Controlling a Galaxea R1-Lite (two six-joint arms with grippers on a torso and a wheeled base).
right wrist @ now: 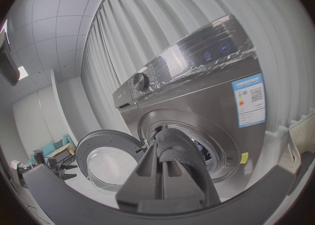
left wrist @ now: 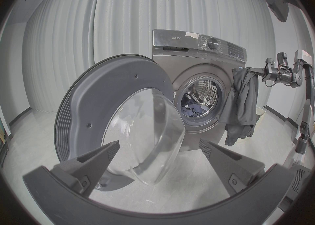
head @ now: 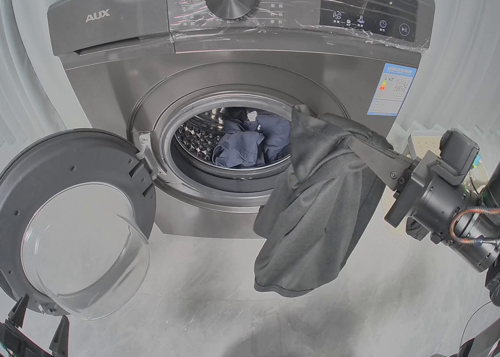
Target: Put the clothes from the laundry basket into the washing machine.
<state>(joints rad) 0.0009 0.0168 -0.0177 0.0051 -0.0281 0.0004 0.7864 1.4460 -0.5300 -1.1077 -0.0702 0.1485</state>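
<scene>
The grey washing machine (head: 104, 77) stands with its round door (head: 67, 217) swung open to the left. Blue clothes (head: 250, 142) lie in the drum. My right gripper (head: 364, 147) is shut on a dark grey garment (head: 312, 202), which hangs in front of the right side of the drum opening, its lower end above the floor. In the right wrist view the fingers (right wrist: 147, 173) pinch the garment (right wrist: 183, 156) just before the opening. My left gripper (left wrist: 157, 150) stands open and empty, low by the open door (left wrist: 111, 104). A corner of the laundry basket (head: 422, 144) shows behind the right arm.
The open door (head: 67, 217) with its glass bowl juts out at the left, close to my left gripper (head: 42, 316). The pale laundry basket (right wrist: 302, 133) sits on the floor right of the machine. Bare grey floor (head: 198, 280) lies in front of the machine.
</scene>
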